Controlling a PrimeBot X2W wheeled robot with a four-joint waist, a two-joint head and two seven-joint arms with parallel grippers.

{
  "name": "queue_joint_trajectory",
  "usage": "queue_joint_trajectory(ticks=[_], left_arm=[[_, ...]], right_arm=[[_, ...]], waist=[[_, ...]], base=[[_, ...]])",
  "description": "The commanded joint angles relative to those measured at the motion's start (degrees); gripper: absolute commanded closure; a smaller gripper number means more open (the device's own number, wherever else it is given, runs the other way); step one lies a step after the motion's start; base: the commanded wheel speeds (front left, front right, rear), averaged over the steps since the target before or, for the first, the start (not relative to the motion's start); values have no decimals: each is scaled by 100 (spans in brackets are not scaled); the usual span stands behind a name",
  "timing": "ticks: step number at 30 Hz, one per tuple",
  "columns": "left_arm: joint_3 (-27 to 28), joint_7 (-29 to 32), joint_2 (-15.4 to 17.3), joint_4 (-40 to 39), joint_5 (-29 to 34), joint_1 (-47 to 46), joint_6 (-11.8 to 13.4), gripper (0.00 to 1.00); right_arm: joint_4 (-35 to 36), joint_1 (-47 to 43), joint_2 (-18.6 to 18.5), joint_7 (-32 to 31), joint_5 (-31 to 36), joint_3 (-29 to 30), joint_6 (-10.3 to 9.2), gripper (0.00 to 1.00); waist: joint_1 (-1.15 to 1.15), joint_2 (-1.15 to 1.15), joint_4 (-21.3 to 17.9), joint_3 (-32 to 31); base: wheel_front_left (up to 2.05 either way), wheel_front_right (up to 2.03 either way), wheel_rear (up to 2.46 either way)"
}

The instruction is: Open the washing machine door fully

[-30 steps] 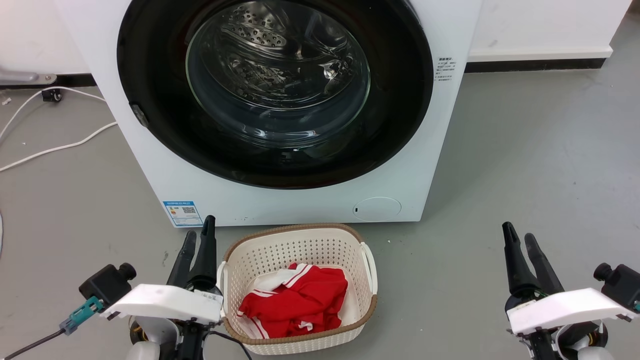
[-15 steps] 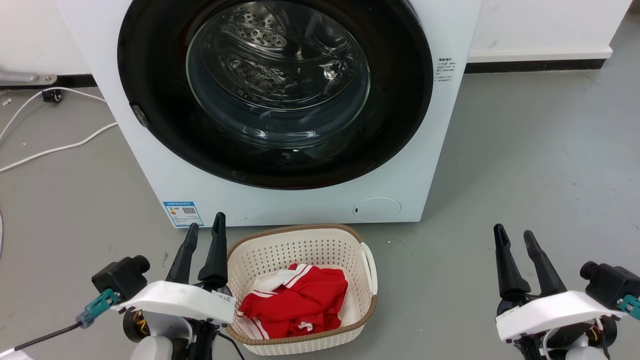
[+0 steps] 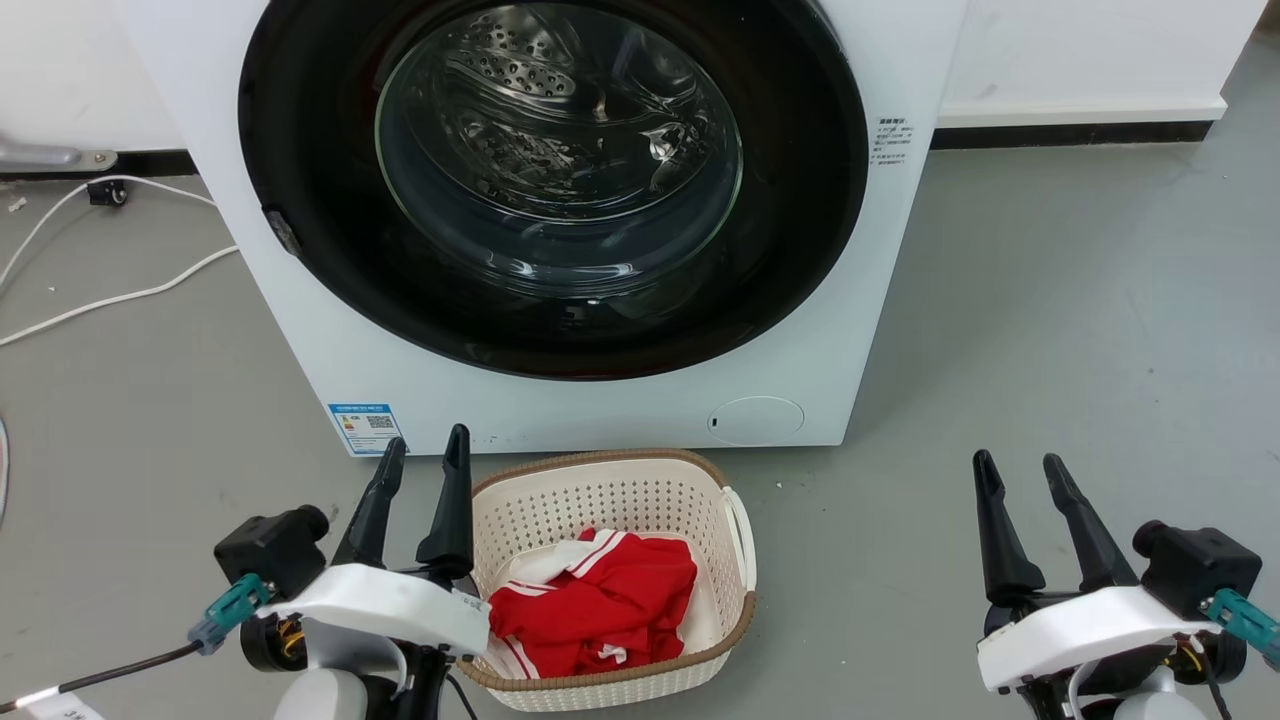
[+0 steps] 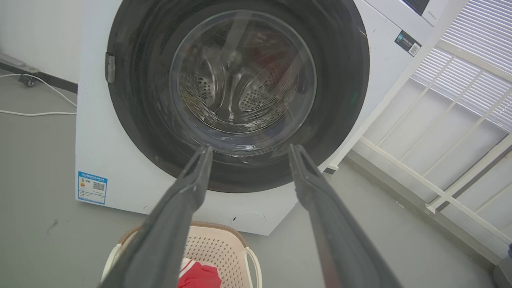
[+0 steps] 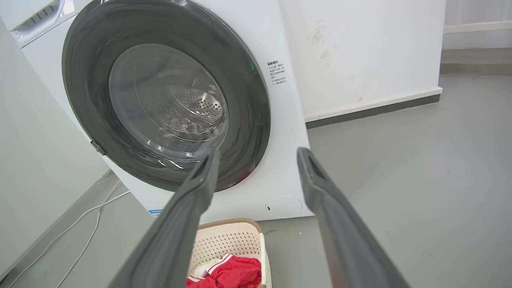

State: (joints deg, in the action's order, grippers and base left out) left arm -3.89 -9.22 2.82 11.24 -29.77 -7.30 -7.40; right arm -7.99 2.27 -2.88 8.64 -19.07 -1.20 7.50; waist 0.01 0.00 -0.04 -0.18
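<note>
Head view shows the washing machine door [image 3: 555,180] shut flush on the washing machine [image 3: 600,410], just beyond the basket [image 3: 600,500]: opening has not begun. Both arms sit low and near, left gripper [image 3: 428,440] beside the basket, right gripper [image 3: 1017,460] well right, fingers spread, empty, aimed at the door. Next, one must likely reach the door's left-edge grey tab [image 3: 283,230].

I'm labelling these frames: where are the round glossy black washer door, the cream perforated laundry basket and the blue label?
Round glossy black washer door [image 3: 800,200], head view, black ring right of the glass.
Cream perforated laundry basket [image 3: 600,492], head view, far inner wall.
Blue label [image 3: 366,428], head view, its middle.
</note>
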Motion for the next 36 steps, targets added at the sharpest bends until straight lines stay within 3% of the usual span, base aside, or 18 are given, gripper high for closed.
queue_joint_trajectory(ticks=[1,36], left_arm=[[-28,-37,9,-34,106,-109,-9,0],[1,-469,10,97,1906,46,36,0]], right_arm=[[68,15,-5,46,111,-13,-1,0],[124,-98,-1,271,1835,-70,-2,0]], waist=[[-1,0,2,0],[-1,0,44,-34]], base=[[0,0,0],[0,0,0]])
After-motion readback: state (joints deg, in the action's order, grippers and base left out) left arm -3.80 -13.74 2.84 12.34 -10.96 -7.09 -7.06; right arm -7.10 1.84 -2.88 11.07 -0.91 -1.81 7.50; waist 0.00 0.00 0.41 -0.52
